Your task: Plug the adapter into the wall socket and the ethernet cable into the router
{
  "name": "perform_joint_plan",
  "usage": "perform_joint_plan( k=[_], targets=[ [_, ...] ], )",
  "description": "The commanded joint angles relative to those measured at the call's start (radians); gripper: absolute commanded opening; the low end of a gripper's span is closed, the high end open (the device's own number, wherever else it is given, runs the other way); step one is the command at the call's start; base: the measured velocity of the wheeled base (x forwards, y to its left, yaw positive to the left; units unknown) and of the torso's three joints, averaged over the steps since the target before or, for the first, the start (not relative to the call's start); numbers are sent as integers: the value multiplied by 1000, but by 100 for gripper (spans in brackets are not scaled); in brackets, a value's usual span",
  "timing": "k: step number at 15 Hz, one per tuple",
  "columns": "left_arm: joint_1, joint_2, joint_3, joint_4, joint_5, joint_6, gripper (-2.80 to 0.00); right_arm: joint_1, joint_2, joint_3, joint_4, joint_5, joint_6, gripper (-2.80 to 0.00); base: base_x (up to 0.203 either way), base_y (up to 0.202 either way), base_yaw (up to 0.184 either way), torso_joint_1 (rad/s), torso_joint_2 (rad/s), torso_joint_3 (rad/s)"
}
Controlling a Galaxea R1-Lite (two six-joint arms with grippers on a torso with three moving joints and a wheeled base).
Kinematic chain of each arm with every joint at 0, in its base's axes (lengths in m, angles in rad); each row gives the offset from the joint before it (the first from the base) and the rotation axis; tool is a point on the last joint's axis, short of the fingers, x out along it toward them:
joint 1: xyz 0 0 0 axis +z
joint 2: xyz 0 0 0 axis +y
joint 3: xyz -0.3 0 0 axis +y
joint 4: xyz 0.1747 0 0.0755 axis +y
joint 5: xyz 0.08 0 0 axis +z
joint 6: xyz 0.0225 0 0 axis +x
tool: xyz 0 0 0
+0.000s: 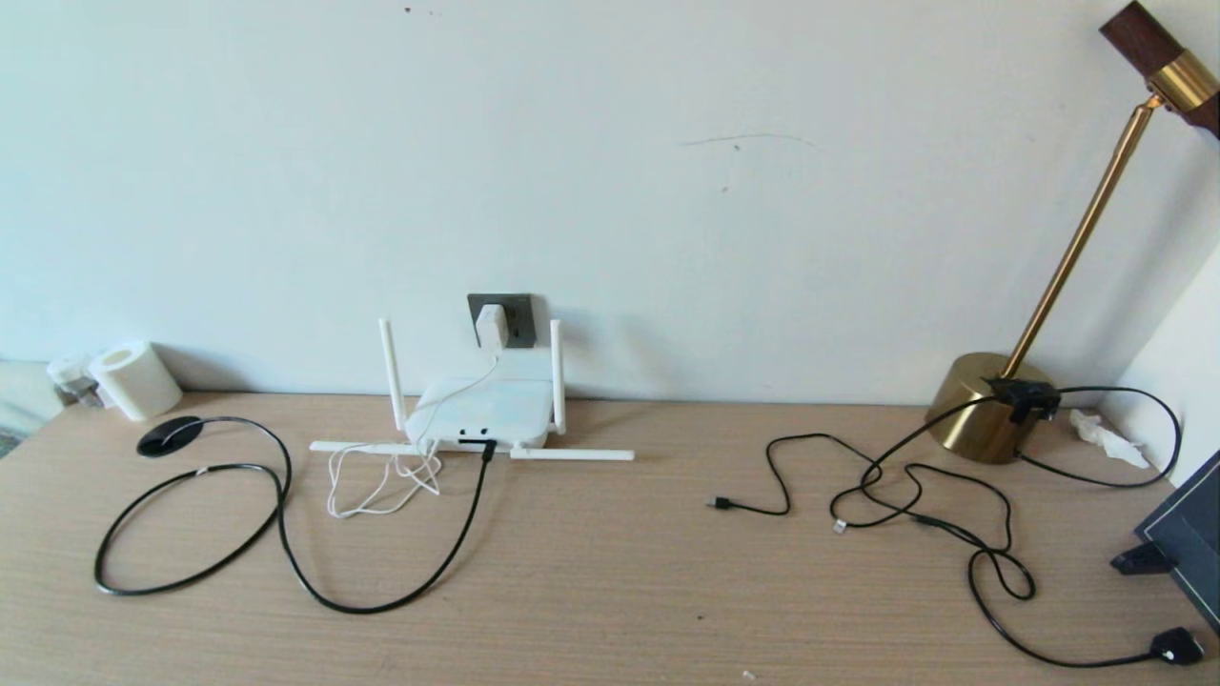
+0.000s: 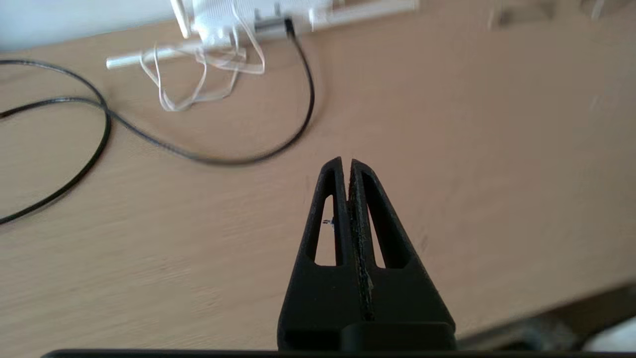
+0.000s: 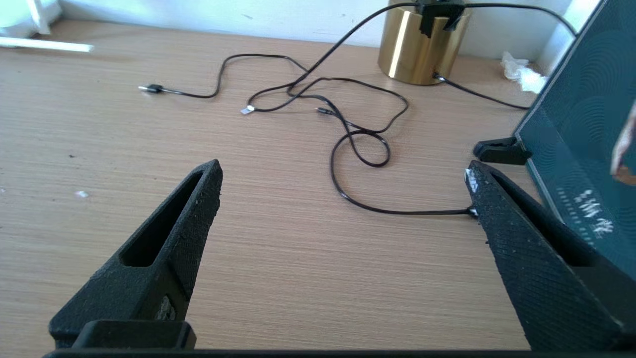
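- Adapter, a small white rounded cube (image 1: 492, 327), sits plugged into the dark grey square wall socket (image 1: 516, 315) on the pale wall, above and behind the router; its thin white cord (image 1: 381, 476) drops over the router and lies in loose loops on the desk just in front.
- Flat white rounded router (image 1: 481, 416) rests on the light wooden desk (image 1: 610, 591) against the wall, two slim stick antennas upright and two lying flat along the desk to either side.
- Thick black ethernet cable (image 1: 286, 543) has its connector seated in a dark port on the router's front edge; from there it curves forward, sweeps left in a large loop and ends at a black round grommet (image 1: 170, 435) in the desk.
- Left gripper (image 2: 346, 166) hovers above bare desk, near the cable's forward curve, its black fingers pressed together with nothing between them.
- Right gripper (image 3: 343, 179) hangs over the right part of the desk, its fingers spread wide and holding nothing.
- Thin black cables (image 1: 915, 495) with small plugs lie tangled on the right, well apart from the router, running to the round brass base of a lamp (image 1: 982, 405).
- White paper roll (image 1: 135, 380) stands at the far left by the wall.
- Dark teal panel (image 3: 586, 129) leans at the right edge of the desk, just beside the right gripper.
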Motion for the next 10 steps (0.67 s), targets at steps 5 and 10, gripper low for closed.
perform_joint_plan(
  k=[5, 10],
  targets=[
    [-3, 2, -41, 216, 259, 48, -280, -1, 0, 0, 1, 2, -17, 0, 0, 0, 0, 0, 0, 0],
    [-200, -2, 6, 137, 253, -4, -280, -1, 0, -1, 4, 8, -88, 0, 0, 0, 0, 0, 0, 0]
  ],
)
